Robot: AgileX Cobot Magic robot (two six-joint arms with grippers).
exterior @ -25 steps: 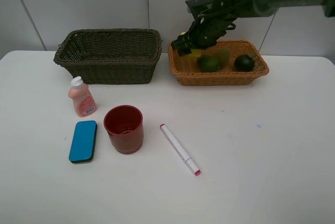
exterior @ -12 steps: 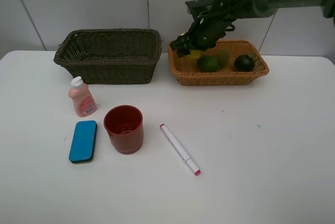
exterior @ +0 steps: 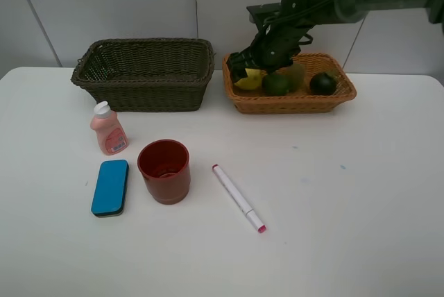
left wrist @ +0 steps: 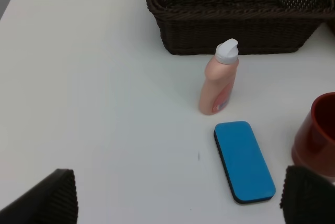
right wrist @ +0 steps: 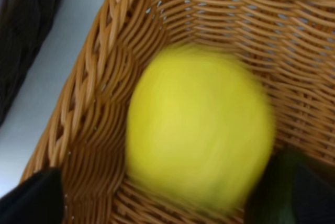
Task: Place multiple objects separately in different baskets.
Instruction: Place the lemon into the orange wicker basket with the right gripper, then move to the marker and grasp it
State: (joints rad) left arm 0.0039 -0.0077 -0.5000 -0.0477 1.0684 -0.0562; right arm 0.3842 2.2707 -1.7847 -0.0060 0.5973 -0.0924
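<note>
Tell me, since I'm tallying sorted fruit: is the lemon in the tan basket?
In. The lemon shows inside the tan basket, beside the lime.

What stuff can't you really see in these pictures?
- Exterior high view: the brown kiwi is partly hidden behind the green lime.
- Right wrist view: the yellow lemon is blurred, so its skin cannot be made out.
- Left wrist view: the red cup is cut off by the picture's edge.
- Exterior high view: the label on the pink bottle with white cap is too small to read.
</note>
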